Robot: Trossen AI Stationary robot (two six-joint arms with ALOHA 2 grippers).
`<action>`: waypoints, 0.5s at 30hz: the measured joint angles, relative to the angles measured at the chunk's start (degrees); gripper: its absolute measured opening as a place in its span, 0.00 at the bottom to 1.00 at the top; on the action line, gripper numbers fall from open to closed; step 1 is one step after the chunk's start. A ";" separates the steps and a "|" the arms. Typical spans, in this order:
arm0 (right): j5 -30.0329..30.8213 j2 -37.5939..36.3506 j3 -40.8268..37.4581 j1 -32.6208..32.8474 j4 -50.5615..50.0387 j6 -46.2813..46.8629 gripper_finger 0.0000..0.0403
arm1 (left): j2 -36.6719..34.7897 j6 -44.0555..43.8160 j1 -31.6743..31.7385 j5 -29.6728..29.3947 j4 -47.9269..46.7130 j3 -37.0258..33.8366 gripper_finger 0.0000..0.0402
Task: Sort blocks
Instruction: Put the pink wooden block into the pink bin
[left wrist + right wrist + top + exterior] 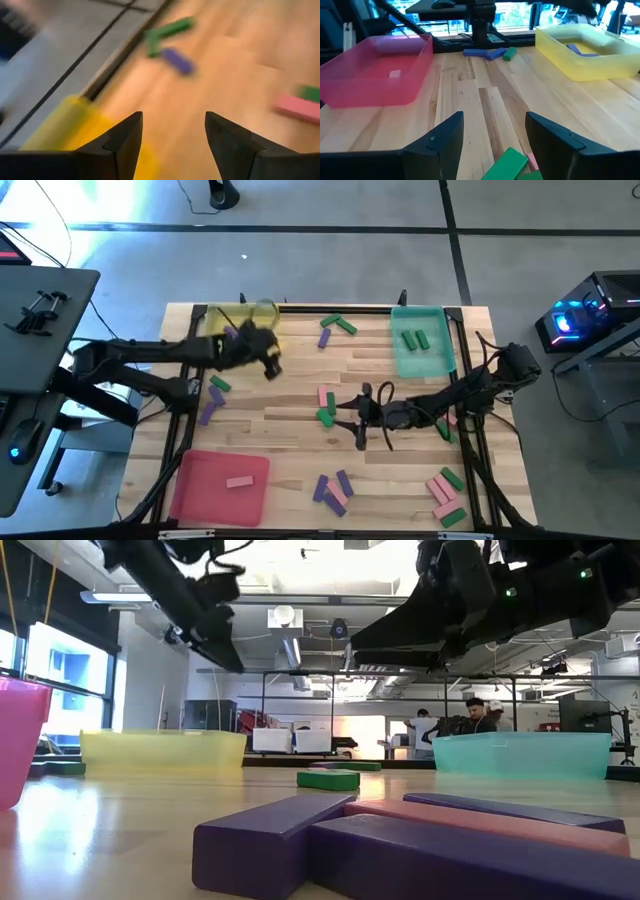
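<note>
Even, bright light falls on the counter [300, 390] from above, with glare on the floor at the high view's upper left. The left wrist view is motion-blurred throughout. In the low view, near blocks [400, 840] are soft, and ceiling lamps and windows bloom white.

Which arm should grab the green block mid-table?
Right. Its claw is open and sits beside the green block, which shows between its fingers in the wrist view. The left claw, also open, is by the yellow tray.
</note>
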 joint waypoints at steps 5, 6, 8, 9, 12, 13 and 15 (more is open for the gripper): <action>0.01 -3.88 0.00 2.46 -1.14 -2.73 0.49 | 3.99 4.51 -12.54 6.46 2.35 0.00 0.46; 0.01 -5.08 0.00 3.12 -2.11 -3.44 0.49 | 5.19 5.90 -14.91 7.79 3.18 0.00 0.45; 0.00 -7.21 0.00 4.29 -3.23 -3.93 0.49 | 7.96 9.89 -20.07 8.89 5.93 0.00 0.45; 0.00 -8.29 0.00 4.87 -3.87 -4.06 0.49 | 9.56 12.37 -22.62 8.92 7.19 0.00 0.44; 0.03 -10.41 0.04 6.36 -5.43 -4.07 0.49 | 14.57 18.81 -29.32 10.54 13.40 0.00 0.43; 0.07 -10.68 0.04 6.79 -5.51 -4.05 0.49 | 16.32 19.76 -31.14 11.00 16.30 -0.01 0.43; 0.58 -11.16 0.04 7.70 -6.20 -4.07 0.49 | 19.48 19.52 -34.53 11.53 22.55 -0.01 0.43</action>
